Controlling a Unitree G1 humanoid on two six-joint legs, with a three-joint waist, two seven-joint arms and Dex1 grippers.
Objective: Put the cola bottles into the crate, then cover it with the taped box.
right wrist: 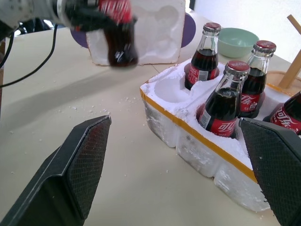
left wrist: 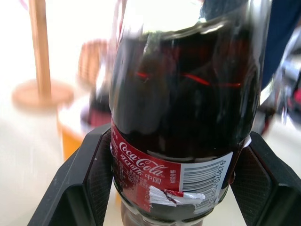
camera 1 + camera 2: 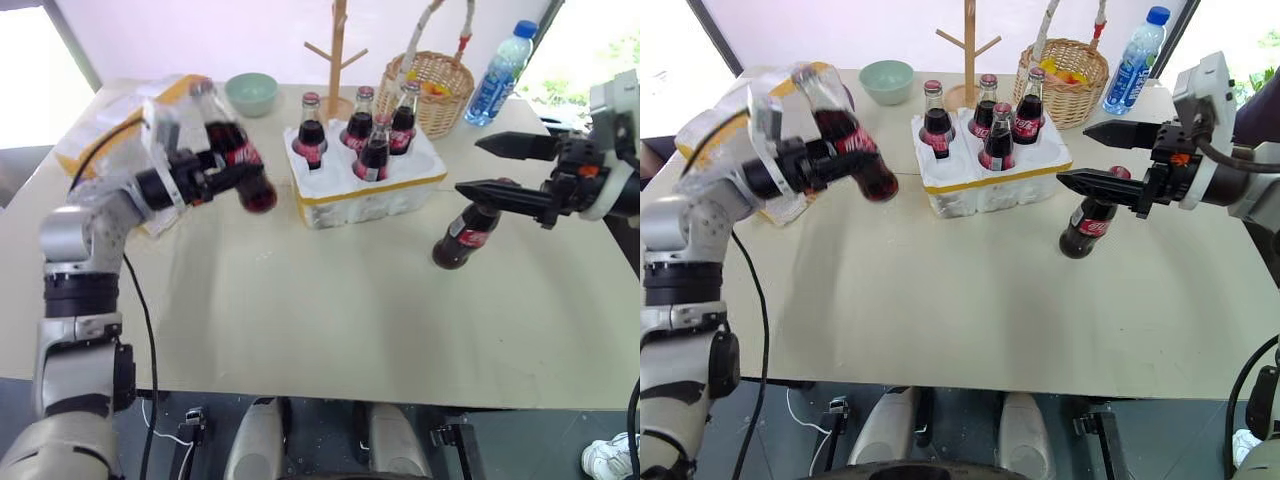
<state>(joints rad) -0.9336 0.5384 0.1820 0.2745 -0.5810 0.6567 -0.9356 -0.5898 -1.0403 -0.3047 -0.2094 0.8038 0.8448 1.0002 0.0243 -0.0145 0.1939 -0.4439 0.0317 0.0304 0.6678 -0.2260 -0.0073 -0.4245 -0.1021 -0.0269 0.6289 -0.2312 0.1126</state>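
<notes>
Left eye view shows the left gripper [image 3: 222,172] with jaws clamped on a tilted cola bottle [image 3: 236,150] beside the crate [image 3: 366,185]: upright it over an empty well before lowering, while the right gripper [image 3: 490,166] waits wide open, empty.

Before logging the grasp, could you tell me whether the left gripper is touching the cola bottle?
Touching: in the left wrist view, both fingers of the left gripper press the cola bottle's sides.

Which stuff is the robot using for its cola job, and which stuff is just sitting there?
For the job:
cola bottles, one in the left gripper
loose bottle by the right gripper
crate
taped box

Just sitting:
green bowl
wooden rack
basket
water bottle
</notes>
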